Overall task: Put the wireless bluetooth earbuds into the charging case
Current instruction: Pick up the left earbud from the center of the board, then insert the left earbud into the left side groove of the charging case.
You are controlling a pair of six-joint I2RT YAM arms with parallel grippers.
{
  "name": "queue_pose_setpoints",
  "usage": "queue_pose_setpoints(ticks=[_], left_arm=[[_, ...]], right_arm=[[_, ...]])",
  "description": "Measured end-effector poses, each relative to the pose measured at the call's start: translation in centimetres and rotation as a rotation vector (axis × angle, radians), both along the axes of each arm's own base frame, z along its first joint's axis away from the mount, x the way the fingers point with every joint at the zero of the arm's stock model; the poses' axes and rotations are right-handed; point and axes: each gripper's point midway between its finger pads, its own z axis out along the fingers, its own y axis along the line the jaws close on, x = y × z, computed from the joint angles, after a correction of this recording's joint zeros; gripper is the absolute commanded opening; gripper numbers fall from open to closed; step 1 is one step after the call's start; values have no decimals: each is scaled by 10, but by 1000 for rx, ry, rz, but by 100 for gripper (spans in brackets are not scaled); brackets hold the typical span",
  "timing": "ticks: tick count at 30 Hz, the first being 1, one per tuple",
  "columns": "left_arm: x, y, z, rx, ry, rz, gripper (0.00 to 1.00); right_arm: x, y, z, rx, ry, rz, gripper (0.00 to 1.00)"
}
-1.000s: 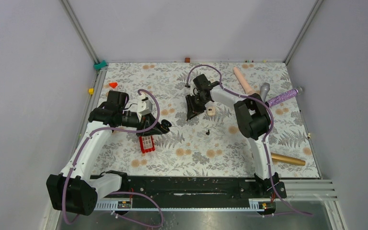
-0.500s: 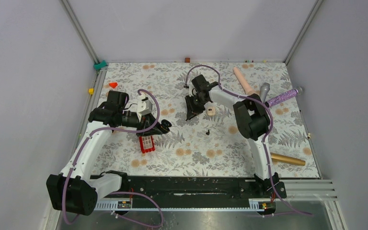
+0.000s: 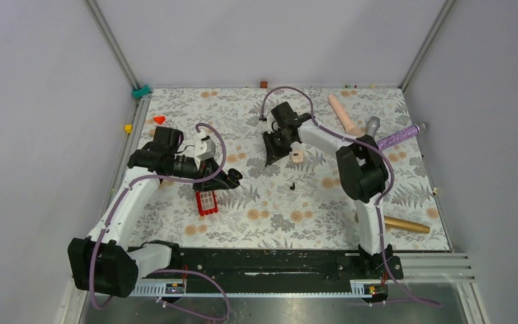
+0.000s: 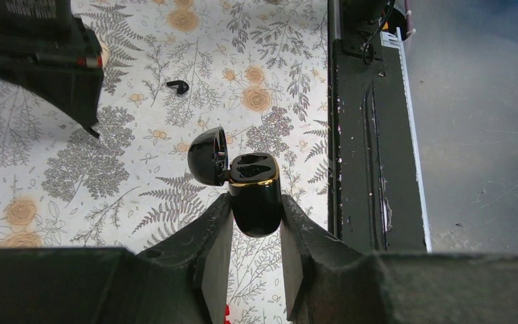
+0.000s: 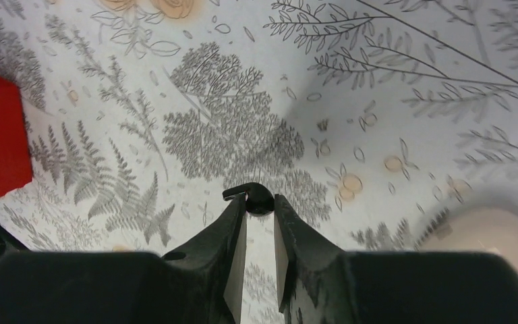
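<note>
No lettering, label or number is legible on the charging case (image 4: 255, 196), the earbud (image 5: 260, 200) or elsewhere.

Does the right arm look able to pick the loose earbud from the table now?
Probably not. Nothing stands around the loose earbud, so the way looks free, but the right claw is shut on the other earbud, leaving no room for it.

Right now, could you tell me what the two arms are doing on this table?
The left gripper holds the charging case, lid open, both slots empty. The right gripper is shut on one black earbud, low over the table. The second earbud lies loose on the table between the arms. Neither is in the case yet.
</note>
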Motion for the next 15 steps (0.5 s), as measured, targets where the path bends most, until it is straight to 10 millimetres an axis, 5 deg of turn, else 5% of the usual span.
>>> queue_pose_setpoints(ticks=[3, 10, 15], left_arm=[[3, -1, -6, 1, 37, -1, 0], [17, -5, -14, -1, 90, 52, 0], [21, -11, -21, 10, 87, 95, 0]], right_arm=[[2, -7, 32, 1, -85, 8, 19], [7, -29, 167, 69, -451, 14, 19], [-9, -48, 226, 88, -640, -1, 18]])
